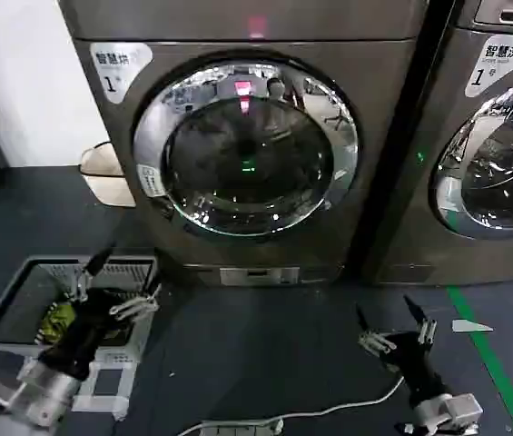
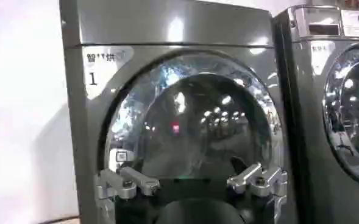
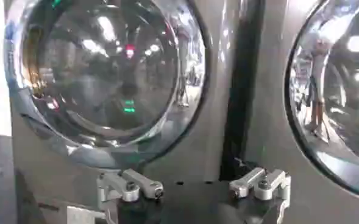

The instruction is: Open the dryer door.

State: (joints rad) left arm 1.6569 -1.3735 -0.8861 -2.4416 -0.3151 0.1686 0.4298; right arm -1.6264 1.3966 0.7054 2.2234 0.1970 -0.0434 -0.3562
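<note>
**Dryer door closed, both end effectors low and spread**

At the far left of the head view, a laundry basket (image 1: 20, 277) is seen on the dark floor (image 1: 265, 354), with something yellow-green inside it. The left end effector (image 1: 115, 286) is held low just above the near right corner of this basket, and its fingers are spread apart with nothing between them. In the left wrist view the same left end effector (image 2: 191, 182) is pointed at the lower part of the dryer door, but it is not touching it.

Behind the basket, a pale round object (image 1: 106, 173) is placed on the floor against the white wall. To the right of it stands the dryer (image 1: 365, 109), marked with the number 1. The dryer door (image 1: 247, 150), round, with a chrome ring and dark glass, is set in the middle of the front panel and is shut flat against it.

A white cable (image 1: 329, 413) is lying on the floor in front of the dryer. To the right of the cable, the right end effector (image 1: 392, 329) is held low over the floor, well apart from the door, with its fingers spread and empty. In the right wrist view, the right end effector (image 3: 194, 185) is aimed at the dark gap between the two machines.

A second machine (image 1: 501, 145) is standing at the far right, and its door is closed too. A green line (image 1: 488, 363) is painted on the floor before it.
</note>
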